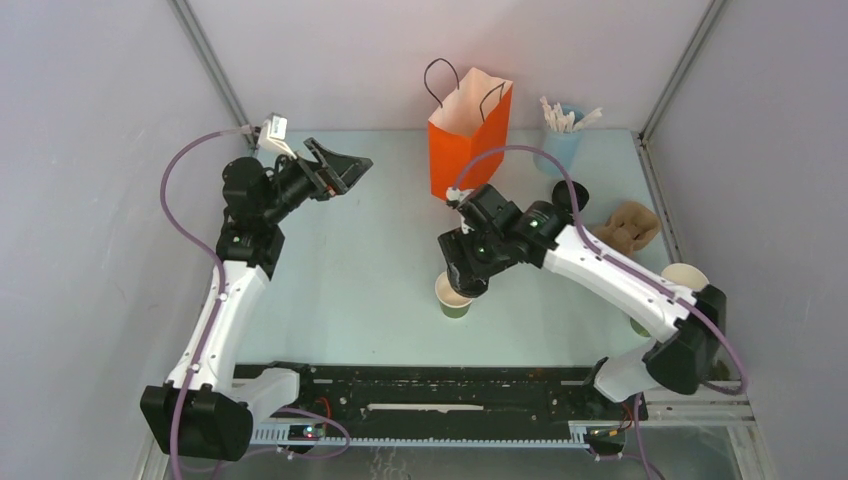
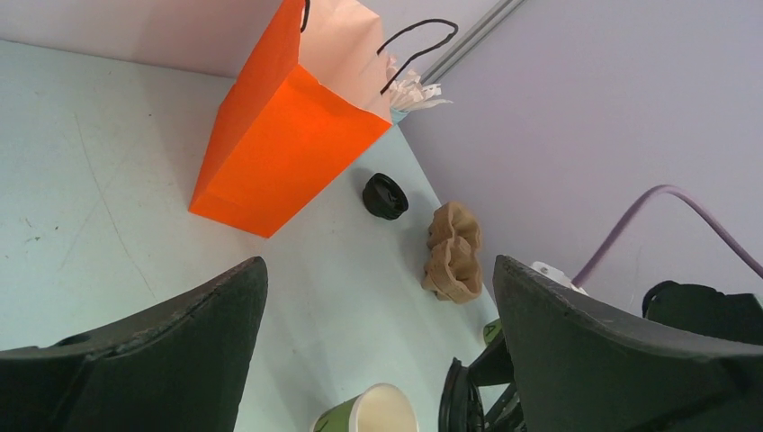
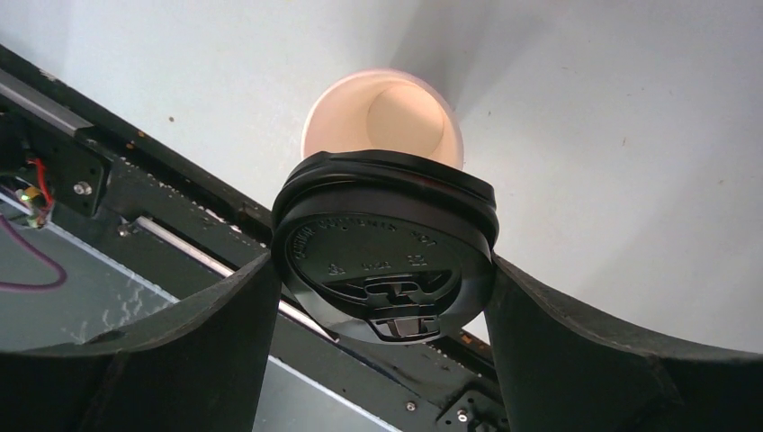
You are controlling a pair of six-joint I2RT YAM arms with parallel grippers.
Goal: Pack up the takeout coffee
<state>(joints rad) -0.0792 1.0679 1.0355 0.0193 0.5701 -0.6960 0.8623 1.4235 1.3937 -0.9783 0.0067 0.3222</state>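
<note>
No lidded takeout coffee is in view. A lidless olive-green cup (image 1: 455,300) (image 3: 382,112) (image 2: 373,414) with a white inside stands at the table's front middle. My right gripper (image 1: 463,272) (image 3: 380,266) hovers just above it, shut on a round black plastic lid (image 3: 387,256) (image 2: 457,403) that is pinched by its rim between both fingers and tilted over the cup's near edge. The orange paper bag (image 1: 468,135) (image 2: 279,148) stands open at the back. At the far left, my left gripper (image 1: 340,165) (image 2: 378,265) is raised, open and holding nothing.
A second black lid (image 2: 385,195) (image 1: 572,193) lies right of the bag. A brown cardboard cup carrier (image 1: 628,225) (image 2: 453,252) sits beyond it. A pale blue cup of white sticks (image 1: 560,145) is at the back right. A stack of lidless cups (image 1: 685,275) stands by the right arm.
</note>
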